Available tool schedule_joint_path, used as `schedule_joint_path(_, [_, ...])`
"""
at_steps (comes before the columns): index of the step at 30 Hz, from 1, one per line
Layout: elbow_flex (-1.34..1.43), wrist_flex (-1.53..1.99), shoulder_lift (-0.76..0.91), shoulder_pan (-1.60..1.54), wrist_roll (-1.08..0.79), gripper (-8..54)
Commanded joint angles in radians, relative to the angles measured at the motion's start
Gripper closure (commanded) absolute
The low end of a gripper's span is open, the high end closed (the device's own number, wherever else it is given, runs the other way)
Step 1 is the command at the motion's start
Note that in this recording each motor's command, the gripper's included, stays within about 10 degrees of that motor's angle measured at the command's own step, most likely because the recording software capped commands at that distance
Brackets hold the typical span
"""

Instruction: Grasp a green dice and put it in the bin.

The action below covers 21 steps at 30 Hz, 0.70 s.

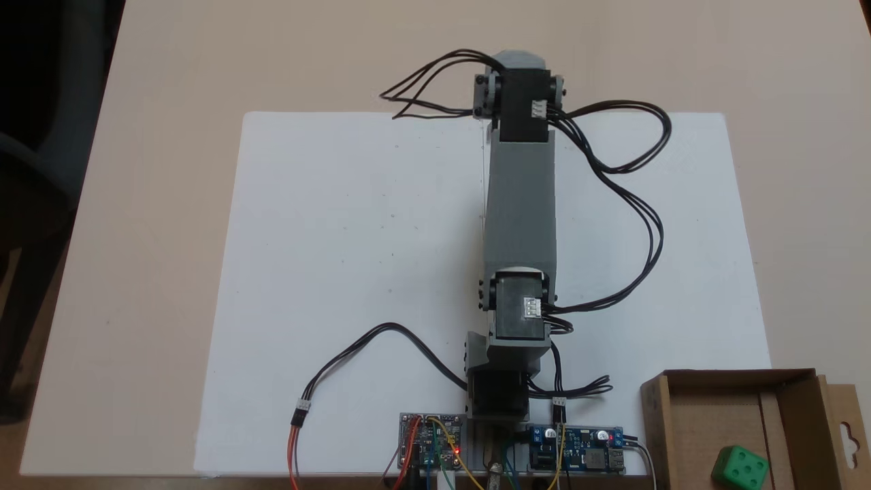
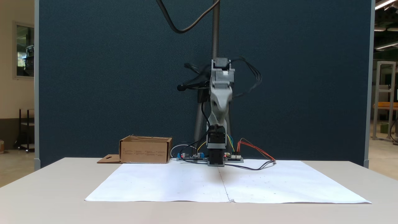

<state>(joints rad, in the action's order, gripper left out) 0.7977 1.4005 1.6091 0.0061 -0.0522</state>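
The green dice [image 1: 740,468] lies inside the bin [image 1: 735,376], a brown cardboard box at the lower right of a fixed view, about midway between its left and right walls. From the front, the bin [image 2: 145,151] stands left of the arm's base and its walls hide the dice. The arm reaches out over the white paper, away from the bin. In that front view the gripper [image 2: 217,119] hangs downward in front of the base, blurred, its jaws lined up one behind the other. Nothing shows in it.
A large white paper sheet [image 1: 354,272] covers the table's middle. Circuit boards [image 1: 432,449] and loose cables sit by the arm's base [image 1: 500,398]. The bin's flap [image 1: 847,429] with a hang-hole sticks out sideways. A dark blue partition [image 2: 93,77] stands behind the table.
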Motion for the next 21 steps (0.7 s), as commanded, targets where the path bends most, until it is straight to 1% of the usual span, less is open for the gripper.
schedule_joint_path(1, [0.11,-0.164,0.104,-0.002,0.066,1.8])
schedule_joint_path(5, [0.453,-0.342,0.21,0.002,0.054,2.0])
schedule_joint_path(9, [0.678,-0.515,0.295,0.002,0.048,2.1])
schedule_joint_path(17, [0.89,-0.849,0.4,0.049,0.052,2.1])
schedule_joint_path(21, [0.939,-1.004,0.43,0.078,0.054,1.8])
